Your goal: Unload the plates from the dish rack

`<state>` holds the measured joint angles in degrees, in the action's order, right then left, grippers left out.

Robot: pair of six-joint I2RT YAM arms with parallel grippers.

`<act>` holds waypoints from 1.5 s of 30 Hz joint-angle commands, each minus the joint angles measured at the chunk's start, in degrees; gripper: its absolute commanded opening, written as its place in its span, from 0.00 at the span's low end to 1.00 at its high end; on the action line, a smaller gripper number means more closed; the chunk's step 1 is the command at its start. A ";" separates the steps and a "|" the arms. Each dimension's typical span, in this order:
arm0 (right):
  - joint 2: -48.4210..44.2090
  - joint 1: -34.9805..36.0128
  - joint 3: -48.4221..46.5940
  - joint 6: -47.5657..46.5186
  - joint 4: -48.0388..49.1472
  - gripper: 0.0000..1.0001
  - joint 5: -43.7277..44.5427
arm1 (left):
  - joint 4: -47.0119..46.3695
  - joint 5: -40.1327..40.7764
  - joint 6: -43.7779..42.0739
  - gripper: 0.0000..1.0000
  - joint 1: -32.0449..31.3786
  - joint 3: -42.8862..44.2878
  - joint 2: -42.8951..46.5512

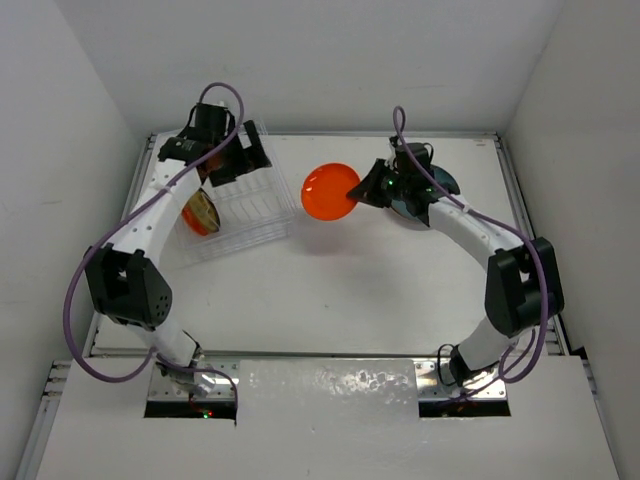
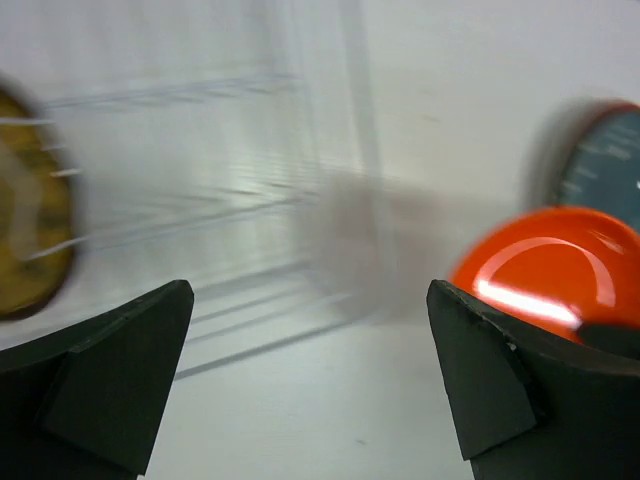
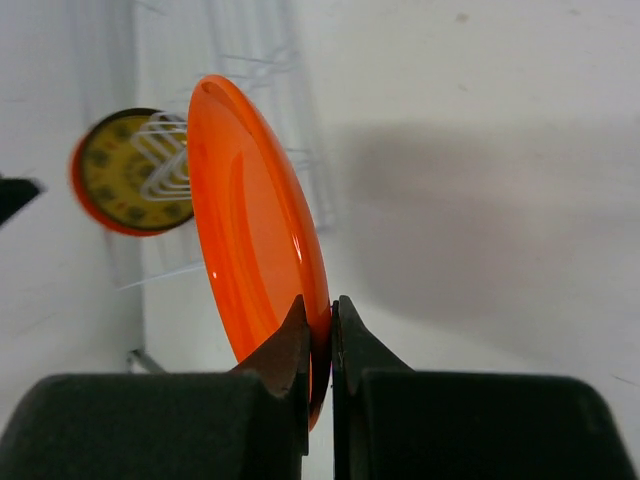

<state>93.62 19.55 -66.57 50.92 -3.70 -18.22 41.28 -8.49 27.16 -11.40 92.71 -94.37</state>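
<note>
My right end effector (image 3: 320, 330) is pinched narrow on the rim of the orange plate (image 3: 255, 220), one finger on each face, so the plate hangs from a single edge grip. It sits out past the right side of the dish rack (image 1: 250, 205), over the open tabletop (image 1: 400, 290). The shadow just near of it suggests it is carried clear of the surface rather than resting on it. From overhead I see nearly its whole round face, so I judge it closer to flat than upright, glossy side up. Being round, it has no true long axis. The line from the grip through its centre runs leftward, back toward the rack.

My left end effector (image 2: 310, 290) is spread wide and holds nothing. It hovers over the far part of the rack, looking across at the orange plate.

The yellow-patterned plate (image 1: 203, 213) stands on edge in the rack's ribbed slots at the left side, which is why only a narrow sliver shows from above. Its patterned face turns rightward, toward the right wrist camera.

The dark teal plate (image 2: 605, 160) lies at the far right, just beyond the right end effector and partly hidden by it. That looks like the spot to set the orange one.
</note>
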 commanded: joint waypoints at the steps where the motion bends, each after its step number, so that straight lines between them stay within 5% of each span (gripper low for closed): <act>1: 1.73 -0.13 0.90 -3.45 -2.28 0.00 6.35 | 13.12 28.68 -3.51 1.00 1.38 2.30 2.26; 4: 5.94 -0.65 1.61 -4.95 0.01 0.00 5.83 | 16.37 36.15 -4.13 1.00 2.26 2.04 2.52; 9: 11.92 -2.06 1.79 -6.53 0.72 0.03 6.26 | 15.24 35.83 -5.79 0.98 5.06 -1.82 4.10; 11: 12.72 -2.67 2.14 -6.71 0.37 0.13 6.53 | 14.19 35.39 -6.67 0.94 6.47 -3.40 4.37; 13: 12.64 -2.85 2.23 -7.93 -1.38 0.38 8.10 | 14.09 36.17 -7.21 0.87 7.09 -3.59 3.58; 14: 12.29 -2.85 2.06 -8.55 -4.87 0.70 9.50 | 14.09 36.44 -7.21 0.83 7.09 -3.59 3.23; 17: 9.13 -2.68 2.40 -9.08 -11.64 0.92 18.01 | 13.92 36.88 -7.38 0.72 7.18 -2.97 1.13; 27: -4.06 -2.68 8.47 -13.03 -18.71 0.93 23.32 | 13.74 37.40 -7.03 0.38 7.09 0.46 -7.84; 35: -8.10 -2.68 8.21 -14.35 -19.59 0.93 21.21 | 13.04 39.34 -6.68 0.38 7.27 -0.15 -9.69; 41: -7.93 -2.76 6.01 -14.26 -20.11 0.93 19.89 | 11.11 39.08 -6.77 0.27 8.06 -1.48 -11.80; 43: -7.67 -2.68 4.79 -14.62 -20.90 0.93 19.71 | 11.28 39.08 -6.77 0.21 8.50 -1.04 -12.42; 45: -7.67 -2.59 4.17 -14.88 -21.43 0.93 19.71 | 11.63 39.25 -7.12 0.05 8.67 -0.43 -12.68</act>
<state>87.02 16.73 -58.94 37.21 -24.77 2.11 54.85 31.38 19.97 -3.62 90.74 -106.02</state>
